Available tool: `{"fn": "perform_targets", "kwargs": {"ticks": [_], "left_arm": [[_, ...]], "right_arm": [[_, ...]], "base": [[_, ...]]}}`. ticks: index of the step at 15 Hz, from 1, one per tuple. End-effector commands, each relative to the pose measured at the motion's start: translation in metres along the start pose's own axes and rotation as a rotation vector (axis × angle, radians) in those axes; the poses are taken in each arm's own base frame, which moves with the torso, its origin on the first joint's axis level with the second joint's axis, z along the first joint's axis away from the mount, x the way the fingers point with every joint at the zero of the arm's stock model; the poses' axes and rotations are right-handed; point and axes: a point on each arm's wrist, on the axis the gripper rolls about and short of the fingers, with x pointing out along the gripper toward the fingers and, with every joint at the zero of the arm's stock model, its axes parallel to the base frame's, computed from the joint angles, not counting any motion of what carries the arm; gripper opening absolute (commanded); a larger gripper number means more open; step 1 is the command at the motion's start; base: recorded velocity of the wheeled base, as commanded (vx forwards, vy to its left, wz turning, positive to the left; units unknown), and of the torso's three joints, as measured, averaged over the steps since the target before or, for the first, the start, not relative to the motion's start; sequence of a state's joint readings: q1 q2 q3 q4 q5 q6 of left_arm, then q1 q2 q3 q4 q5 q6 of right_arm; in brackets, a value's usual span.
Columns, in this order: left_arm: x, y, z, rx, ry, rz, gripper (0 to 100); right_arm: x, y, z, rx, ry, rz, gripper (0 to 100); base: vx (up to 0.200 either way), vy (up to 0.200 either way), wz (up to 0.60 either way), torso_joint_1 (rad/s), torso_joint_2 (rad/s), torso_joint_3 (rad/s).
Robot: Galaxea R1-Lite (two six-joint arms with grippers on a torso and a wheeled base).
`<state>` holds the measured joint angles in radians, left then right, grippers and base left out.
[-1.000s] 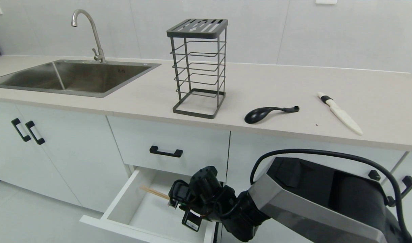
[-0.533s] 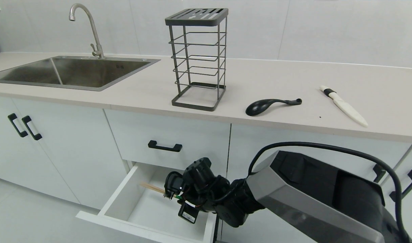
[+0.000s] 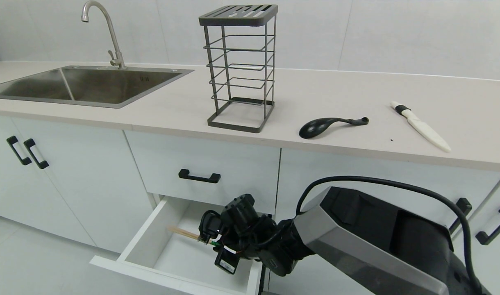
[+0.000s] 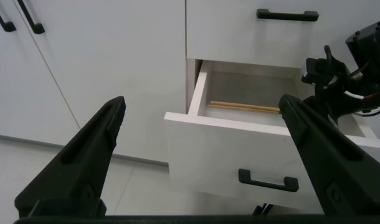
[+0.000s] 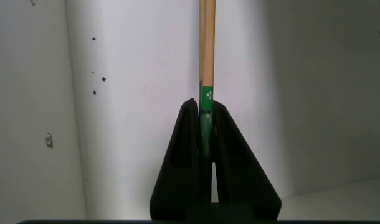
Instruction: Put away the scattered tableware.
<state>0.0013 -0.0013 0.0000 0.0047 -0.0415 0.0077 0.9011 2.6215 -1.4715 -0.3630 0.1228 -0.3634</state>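
At the drawer (image 3: 140,242): chopsticks (image 3: 183,232) in right gripper (image 3: 203,237)

Lower centre of the head view: right gripper clenched on the green-banded end of the wooden chopsticks, the sticks pointing left over the pulled-out white drawer; can't tell if they touch its floor. Left gripper (image 4: 201,118) released, jaws wide apart, facing the drawer front. On the counter (image 3: 356,92): black spoon (image 3: 320,126) right of centre, white knife (image 3: 421,127) far right, wire rack (image 3: 238,67) top centre, sink (image 3: 82,84) upper left.
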Motion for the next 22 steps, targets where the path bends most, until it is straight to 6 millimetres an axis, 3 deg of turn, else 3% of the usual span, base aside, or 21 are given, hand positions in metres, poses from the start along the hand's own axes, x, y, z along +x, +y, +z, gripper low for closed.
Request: {"fn": "perform_targets", "kwargs": {"ticks": [1, 2, 6, 8, 11, 13, 14, 16, 19, 22], "left_arm": [[0.000, 0.000, 0.000, 0.000, 0.001, 0.000, 100], [0.000, 0.000, 0.000, 0.000, 0.001, 0.000, 100], [0.000, 0.000, 0.000, 0.000, 0.001, 0.000, 100], [0.000, 0.000, 0.000, 0.000, 0.001, 0.000, 100], [0.000, 0.000, 0.000, 0.000, 0.000, 0.000, 100], [0.000, 0.000, 0.000, 0.000, 0.001, 0.000, 100], [0.000, 0.000, 0.000, 0.000, 0.001, 0.000, 100], [0.000, 0.000, 0.000, 0.000, 0.001, 0.000, 100], [0.000, 0.000, 0.000, 0.000, 0.001, 0.000, 100], [0.000, 0.000, 0.000, 0.000, 0.000, 0.000, 100]], "right_arm": [[0.001, 0.001, -0.002, 0.001, 0.006, 0.007, 0], [0.001, 0.001, -0.002, -0.002, 0.000, 0.017, 100], [-0.002, 0.006, 0.004, -0.022, -0.033, 0.032, 100], [-0.018, 0.006, 0.026, -0.049, -0.120, 0.031, 100], [-0.066, 0.014, 0.061, -0.078, -0.206, 0.024, 100], [-0.076, 0.018, 0.066, -0.086, -0.221, 0.024, 100], [-0.112, 0.027, 0.081, -0.098, -0.306, 0.016, 100], [-0.135, 0.035, 0.078, -0.114, -0.314, 0.021, 100], [-0.160, 0.050, 0.051, -0.120, -0.253, 0.017, 100], [-0.170, 0.057, 0.029, -0.111, -0.306, 0.001, 100]], "base": [[0.000, 0.000, 0.00, 0.000, 0.00, 0.000], [0.000, 0.000, 0.00, 0.000, 0.00, 0.000], [0.000, 0.000, 0.00, 0.000, 0.00, 0.000], [0.000, 0.000, 0.00, 0.000, 0.00, 0.000], [0.000, 0.000, 0.00, 0.000, 0.00, 0.000], [0.000, 0.000, 0.00, 0.000, 0.00, 0.000], [0.000, 0.000, 0.00, 0.000, 0.00, 0.000], [0.000, 0.000, 0.00, 0.000, 0.00, 0.000], [0.000, 0.000, 0.00, 0.000, 0.00, 0.000], [0.000, 0.000, 0.00, 0.000, 0.00, 0.000]]}}
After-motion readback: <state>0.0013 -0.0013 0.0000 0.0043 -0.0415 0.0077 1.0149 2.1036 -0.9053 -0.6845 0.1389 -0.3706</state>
